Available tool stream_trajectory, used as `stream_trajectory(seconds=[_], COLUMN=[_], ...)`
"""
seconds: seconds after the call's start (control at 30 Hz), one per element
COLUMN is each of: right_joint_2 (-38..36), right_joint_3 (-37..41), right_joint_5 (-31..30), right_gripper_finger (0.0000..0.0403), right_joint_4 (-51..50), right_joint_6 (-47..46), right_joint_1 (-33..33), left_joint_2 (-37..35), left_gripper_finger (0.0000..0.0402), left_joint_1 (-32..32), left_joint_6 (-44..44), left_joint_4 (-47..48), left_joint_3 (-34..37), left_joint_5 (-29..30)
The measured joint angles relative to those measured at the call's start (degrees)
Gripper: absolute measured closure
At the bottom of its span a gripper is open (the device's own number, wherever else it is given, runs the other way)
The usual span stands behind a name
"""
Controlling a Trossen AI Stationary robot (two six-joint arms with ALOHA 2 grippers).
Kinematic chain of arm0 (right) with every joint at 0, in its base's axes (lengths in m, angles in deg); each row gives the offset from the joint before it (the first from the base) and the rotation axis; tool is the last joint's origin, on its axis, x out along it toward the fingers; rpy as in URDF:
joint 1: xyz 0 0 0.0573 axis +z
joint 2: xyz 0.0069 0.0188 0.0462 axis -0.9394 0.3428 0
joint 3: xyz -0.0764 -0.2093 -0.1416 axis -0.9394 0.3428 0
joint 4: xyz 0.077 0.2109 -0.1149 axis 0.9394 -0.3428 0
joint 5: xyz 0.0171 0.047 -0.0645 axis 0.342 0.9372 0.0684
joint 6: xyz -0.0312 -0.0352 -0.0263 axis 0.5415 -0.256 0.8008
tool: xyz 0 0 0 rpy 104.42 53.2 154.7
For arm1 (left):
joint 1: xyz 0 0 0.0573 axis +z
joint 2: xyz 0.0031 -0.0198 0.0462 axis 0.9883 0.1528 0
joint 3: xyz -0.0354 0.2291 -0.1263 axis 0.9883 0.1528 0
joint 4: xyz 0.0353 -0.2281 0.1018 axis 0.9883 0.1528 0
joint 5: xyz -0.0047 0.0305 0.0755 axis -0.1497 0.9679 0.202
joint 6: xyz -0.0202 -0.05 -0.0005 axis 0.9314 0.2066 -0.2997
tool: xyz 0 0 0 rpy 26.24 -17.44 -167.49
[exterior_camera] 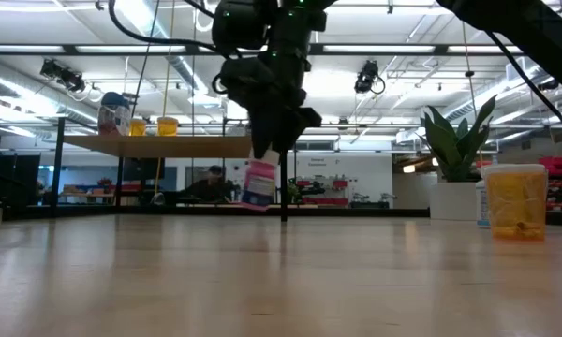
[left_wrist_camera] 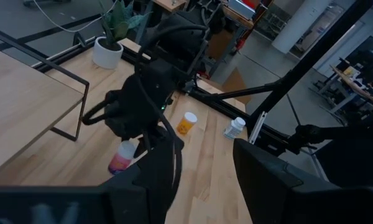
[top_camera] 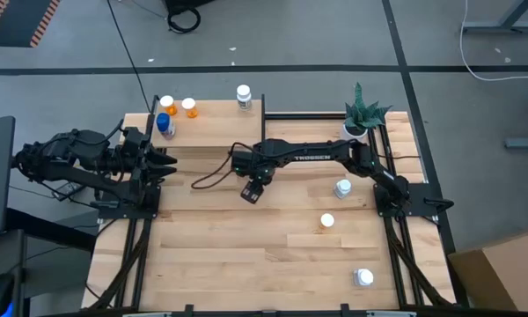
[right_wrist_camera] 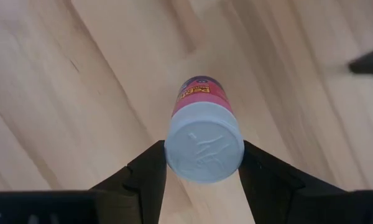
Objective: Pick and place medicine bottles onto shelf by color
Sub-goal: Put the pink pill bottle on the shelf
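Observation:
My right gripper [top_camera: 251, 190] is shut on a white-capped medicine bottle with a pink label [exterior_camera: 259, 183], held tilted just above the table near its middle. In the right wrist view its cap [right_wrist_camera: 204, 149] sits between the two fingers. The shelf [top_camera: 213, 129] stands at the far left and carries two orange bottles [top_camera: 189, 107], a blue one [top_camera: 165, 124] and a white one [top_camera: 244, 96]. My left gripper [top_camera: 163, 163] waits open beside the shelf's near edge with nothing in it. An orange bottle [top_camera: 327, 220] and two pale bottles [top_camera: 343, 187] stand on the right of the table.
A white pot with a green spiky plant [top_camera: 363, 117] stands at the far right corner. A dark cable [top_camera: 213, 174] loops in the air from the right arm's wrist. One pale bottle [top_camera: 363, 277] stands near the front right edge.

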Motion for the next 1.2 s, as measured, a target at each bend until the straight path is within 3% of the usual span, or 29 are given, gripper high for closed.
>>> stream_trajectory(seconds=[0.5, 0.73, 1.2], right_joint_2=[2.9, 3.3, 3.8], right_joint_3=[-0.1, -0.2, -4.9], right_joint_5=[1.2, 0.6, 1.3], right_gripper_finger=[0.0214, 0.021, 0.0128], right_joint_4=[-6.0, -2.0, 3.5], right_joint_6=[-1.4, -4.3, -3.9], right_joint_1=[0.7, 1.2, 1.1], left_joint_2=[0.0, 0.0, 0.0], left_gripper_finger=[0.023, 0.023, 0.023], left_joint_1=[0.0, 0.0, 0.0], left_joint_6=[1.2, 1.4, 1.0], left_joint_4=[0.4, 0.9, 1.4], left_joint_3=[0.0, 0.0, 0.0], left_joint_5=[0.0, 0.0, 0.0])
